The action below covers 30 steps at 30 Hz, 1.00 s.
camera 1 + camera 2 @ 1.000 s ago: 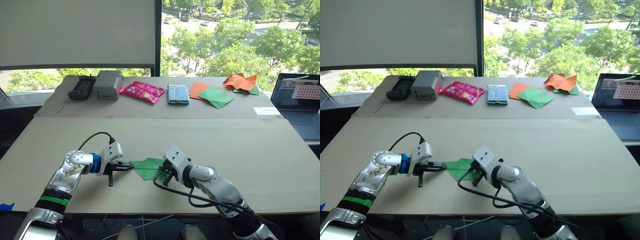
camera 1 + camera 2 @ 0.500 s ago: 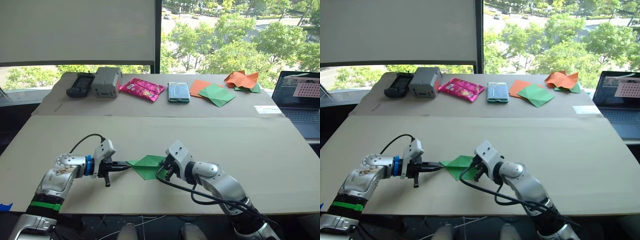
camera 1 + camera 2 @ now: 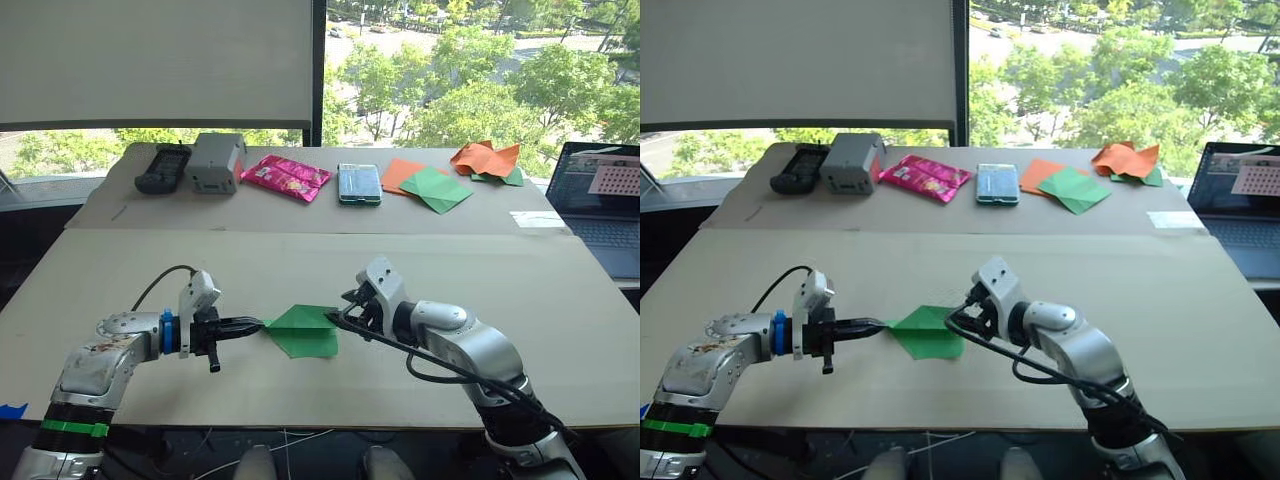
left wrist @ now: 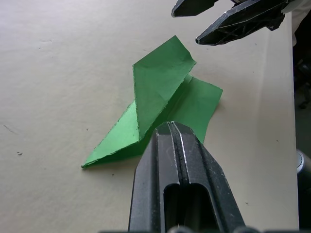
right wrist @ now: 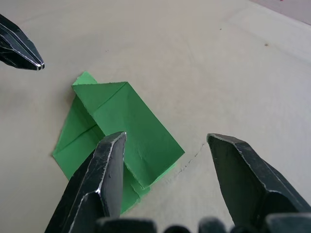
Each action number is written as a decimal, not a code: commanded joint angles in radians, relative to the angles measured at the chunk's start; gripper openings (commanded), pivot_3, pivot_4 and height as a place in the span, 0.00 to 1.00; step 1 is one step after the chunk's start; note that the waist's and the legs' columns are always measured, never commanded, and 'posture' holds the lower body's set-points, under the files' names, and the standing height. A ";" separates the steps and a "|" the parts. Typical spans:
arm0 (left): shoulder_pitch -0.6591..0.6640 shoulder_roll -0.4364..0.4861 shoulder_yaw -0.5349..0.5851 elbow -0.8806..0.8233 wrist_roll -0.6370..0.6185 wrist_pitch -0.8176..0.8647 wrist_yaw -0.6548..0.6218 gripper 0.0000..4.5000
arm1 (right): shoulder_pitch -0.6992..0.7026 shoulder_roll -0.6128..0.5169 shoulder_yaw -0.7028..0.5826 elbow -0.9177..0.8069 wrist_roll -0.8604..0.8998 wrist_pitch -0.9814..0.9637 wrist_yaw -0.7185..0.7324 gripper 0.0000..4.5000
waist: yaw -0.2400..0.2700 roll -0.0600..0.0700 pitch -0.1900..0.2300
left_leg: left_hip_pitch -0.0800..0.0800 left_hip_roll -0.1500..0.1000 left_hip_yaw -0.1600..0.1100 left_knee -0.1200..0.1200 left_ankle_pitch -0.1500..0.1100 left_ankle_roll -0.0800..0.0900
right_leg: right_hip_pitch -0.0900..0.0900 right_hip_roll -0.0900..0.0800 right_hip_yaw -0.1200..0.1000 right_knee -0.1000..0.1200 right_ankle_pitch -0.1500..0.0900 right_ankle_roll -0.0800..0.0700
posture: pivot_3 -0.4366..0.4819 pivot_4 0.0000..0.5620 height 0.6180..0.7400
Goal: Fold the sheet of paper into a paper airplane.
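Near-centre counter [image 3: 420, 275]: held the partly folded sheet of paper [image 3: 300, 330].
Left end effector [image 3: 262, 324]: fingers pressed together, beside the sheet's left tip.
Right end effector [image 5: 165, 179]: had backed off, spread wide, empty.
Meaning: flap freed; folding unfinished.

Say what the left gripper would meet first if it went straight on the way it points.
Most likely the green paper: the left gripper, fingers shut, points at its near corner. Beyond lies the right gripper, open. Whether the tips already touch the paper is unclear.
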 commanded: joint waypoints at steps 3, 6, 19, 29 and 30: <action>0.014 0.004 0.041 -0.059 -0.040 0.007 0.036 0.00 | -0.063 -0.005 0.000 0.095 0.042 -0.084 0.097 0.66 | 0.000 0.000 0.001 | 0.000 0.000 0.000 -0.001 0.000 0.000 | 0.000 0.001 0.000 0.000 0.000 0.000 | 0.48 0.27 0.84; 0.025 0.007 0.047 -0.072 -0.050 0.007 0.054 0.00 | -0.078 0.012 0.000 0.136 0.049 -0.100 0.123 0.66 | -0.001 0.000 0.001 | 0.001 0.000 0.000 -0.001 0.000 0.000 | 0.000 0.001 0.000 0.000 0.000 0.000 | 0.48 0.27 0.84; 0.055 0.037 0.066 -0.117 -0.073 0.030 0.088 0.00 | -0.073 0.017 -0.025 0.166 0.092 -0.102 0.163 0.01 | 0.002 0.000 0.002 | 0.001 0.000 0.000 -0.002 0.000 0.000 | 0.000 0.000 0.000 0.000 0.000 0.000 | 0.48 0.27 0.84; 0.012 0.024 0.065 -0.074 -0.074 0.022 0.115 0.00 | -0.052 -0.025 -0.006 0.019 0.038 -0.296 0.178 0.01 | 0.002 0.000 0.002 | 0.001 0.000 0.000 -0.002 0.000 0.000 | -0.001 0.001 0.000 0.000 0.000 0.000 | 0.48 0.27 0.84; 0.007 0.022 0.067 -0.069 -0.075 0.021 0.119 0.00 | -0.047 -0.035 0.004 0.000 0.001 -0.354 0.165 0.01 | 0.002 0.000 0.002 | 0.001 0.000 0.000 -0.002 0.000 0.000 | -0.001 0.001 0.000 0.000 0.000 0.000 | 0.48 0.27 0.84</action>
